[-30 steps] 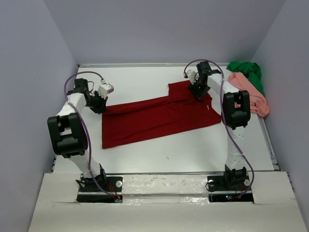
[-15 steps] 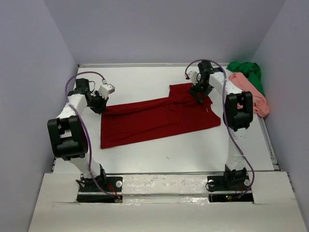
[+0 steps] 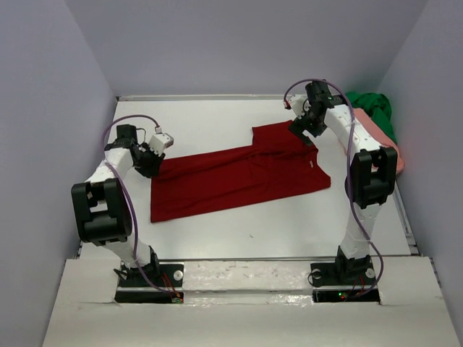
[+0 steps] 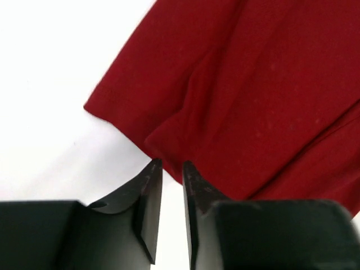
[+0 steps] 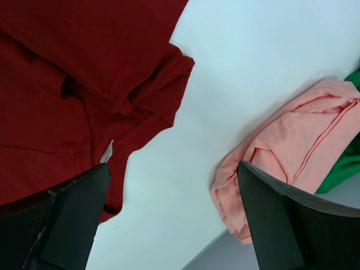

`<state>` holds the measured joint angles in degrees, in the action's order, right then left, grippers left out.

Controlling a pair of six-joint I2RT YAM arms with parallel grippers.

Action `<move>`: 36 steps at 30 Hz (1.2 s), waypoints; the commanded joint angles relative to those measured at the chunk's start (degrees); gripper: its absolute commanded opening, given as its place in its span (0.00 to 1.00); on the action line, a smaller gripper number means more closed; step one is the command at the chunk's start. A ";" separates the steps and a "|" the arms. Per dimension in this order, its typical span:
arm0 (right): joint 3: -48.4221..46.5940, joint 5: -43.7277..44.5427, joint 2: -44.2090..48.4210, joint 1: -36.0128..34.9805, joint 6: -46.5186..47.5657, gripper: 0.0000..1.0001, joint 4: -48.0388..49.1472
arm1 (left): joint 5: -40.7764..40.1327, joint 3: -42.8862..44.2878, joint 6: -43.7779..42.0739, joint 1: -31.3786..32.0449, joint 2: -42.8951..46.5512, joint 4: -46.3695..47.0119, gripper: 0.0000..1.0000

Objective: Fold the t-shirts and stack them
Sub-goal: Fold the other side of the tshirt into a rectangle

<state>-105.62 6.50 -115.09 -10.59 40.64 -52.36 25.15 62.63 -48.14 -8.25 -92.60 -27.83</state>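
The dark red t-shirt [image 3: 239, 177] lies folded into a long band across the table's middle. My left gripper [image 3: 152, 163] is at its left end. In the left wrist view the gripper [image 4: 171, 163] has a narrow gap with white table and a bit of red cloth showing through, tips just over the red cloth's [image 4: 253, 84] edge. My right gripper [image 3: 304, 134] hovers wide open over the shirt's right end; in its wrist view the gripper [image 5: 173, 166] frames bare table between the red collar [image 5: 67, 84] and the salmon pink t-shirt [image 5: 298, 146]. The green t-shirt [image 3: 372, 105] is bunched behind the pink one [image 3: 365, 123].
The pink and green shirts are heaped in the back right corner against the right wall. Grey walls close in the white table [image 3: 217, 119] on the left, back and right. Bare tabletop shows behind and in front of the red shirt.
My right gripper has opened wide, let go of the red shirt's right end and drawn up and to the right. My left gripper has parted slightly and released the shirt's left corner.
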 commanded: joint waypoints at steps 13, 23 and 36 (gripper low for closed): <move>-2.65 -1.74 0.22 -0.57 -0.65 1.00 -0.30 | -11.62 -5.77 4.10 0.17 13.23 9.46 0.89; -23.91 -17.57 -16.12 -0.57 -10.66 0.84 -1.52 | -2.39 -1.91 14.56 0.17 13.67 13.07 0.99; -31.40 -25.75 -25.97 -1.19 -13.31 0.60 6.74 | -4.67 -3.74 15.01 0.17 13.49 14.21 0.99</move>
<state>-134.50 -15.66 -141.21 -11.09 28.64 -51.40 20.64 59.02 -33.89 -8.25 -79.88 -15.38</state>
